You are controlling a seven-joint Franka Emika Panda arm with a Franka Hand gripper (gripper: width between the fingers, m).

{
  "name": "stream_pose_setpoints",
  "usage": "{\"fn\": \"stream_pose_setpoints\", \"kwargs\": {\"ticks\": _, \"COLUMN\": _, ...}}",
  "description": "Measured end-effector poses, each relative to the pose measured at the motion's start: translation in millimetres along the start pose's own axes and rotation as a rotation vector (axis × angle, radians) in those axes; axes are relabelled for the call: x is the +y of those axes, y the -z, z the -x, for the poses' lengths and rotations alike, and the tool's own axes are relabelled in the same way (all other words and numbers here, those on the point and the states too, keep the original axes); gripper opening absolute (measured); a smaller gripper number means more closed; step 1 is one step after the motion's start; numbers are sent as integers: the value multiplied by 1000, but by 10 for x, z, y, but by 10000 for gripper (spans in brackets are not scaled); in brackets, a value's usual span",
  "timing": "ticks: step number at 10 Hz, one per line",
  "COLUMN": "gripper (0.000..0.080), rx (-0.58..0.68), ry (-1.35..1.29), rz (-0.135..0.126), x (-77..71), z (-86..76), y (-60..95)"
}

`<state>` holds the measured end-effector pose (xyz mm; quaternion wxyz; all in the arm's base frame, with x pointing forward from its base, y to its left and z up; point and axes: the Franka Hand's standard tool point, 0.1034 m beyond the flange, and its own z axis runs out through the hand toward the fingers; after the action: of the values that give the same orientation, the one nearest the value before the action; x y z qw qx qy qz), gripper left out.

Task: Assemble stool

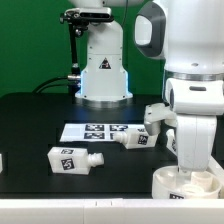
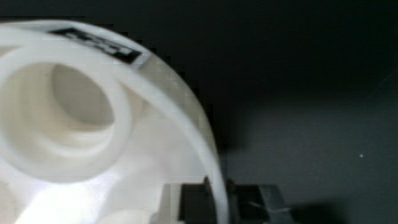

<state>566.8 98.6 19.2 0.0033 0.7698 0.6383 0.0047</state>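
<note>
The stool's round white seat [image 2: 89, 110] fills the left half of the wrist view, its hollow side with a round socket facing the camera. Its thin rim runs between my two dark fingers [image 2: 260, 200], and my gripper [image 2: 221, 203] is shut on that rim. In the exterior view the seat [image 1: 184, 186] is at the front right, under my arm's hand, which hides the gripper. Three white tagged legs lie on the black table: one at the front left [image 1: 72, 159], one in the middle [image 1: 131, 138], one beside my arm [image 1: 158, 115].
The marker board [image 1: 98, 131] lies flat in the middle of the table. The large white robot base [image 1: 103, 70] stands at the back. A small white part [image 1: 2, 160] shows at the exterior view's left edge. The table's front edge is close to the seat.
</note>
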Motion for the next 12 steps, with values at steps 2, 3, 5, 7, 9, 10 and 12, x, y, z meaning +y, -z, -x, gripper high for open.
{"fn": "stream_pose_setpoints", "kwargs": {"ticks": 2, "gripper": 103, "rx": 0, "ry": -5, "rz": -1, "x": 0, "z": 10, "y": -5}}
{"fn": "stream_pose_setpoints", "kwargs": {"ticks": 3, "gripper": 312, "rx": 0, "ry": -5, "rz": -1, "x": 1, "z": 12, "y": -6}}
{"fn": "stream_pose_setpoints", "kwargs": {"ticks": 5, "gripper": 488, "rx": 0, "ry": -6, "rz": -1, "x": 3, "z": 15, "y": -1}}
{"fn": "stream_pose_setpoints", "kwargs": {"ticks": 7, "gripper": 620, "rx": -6, "ry": -25, "rz": 8, "x": 13, "z": 28, "y": 235}}
{"fn": "stream_pose_setpoints", "kwargs": {"ticks": 9, "gripper": 641, "rx": -3, "ry": -76, "rz": 24, "x": -84, "z": 17, "y": 413}}
{"fn": "stream_pose_setpoints", "kwargs": {"ticks": 10, "gripper": 647, "rx": -4, "ry": -79, "rz": 20, "x": -85, "z": 29, "y": 392}}
{"fn": "stream_pose_setpoints", "kwargs": {"ticks": 12, "gripper": 648, "rx": -5, "ry": -81, "rz": 20, "x": -87, "z": 33, "y": 388}}
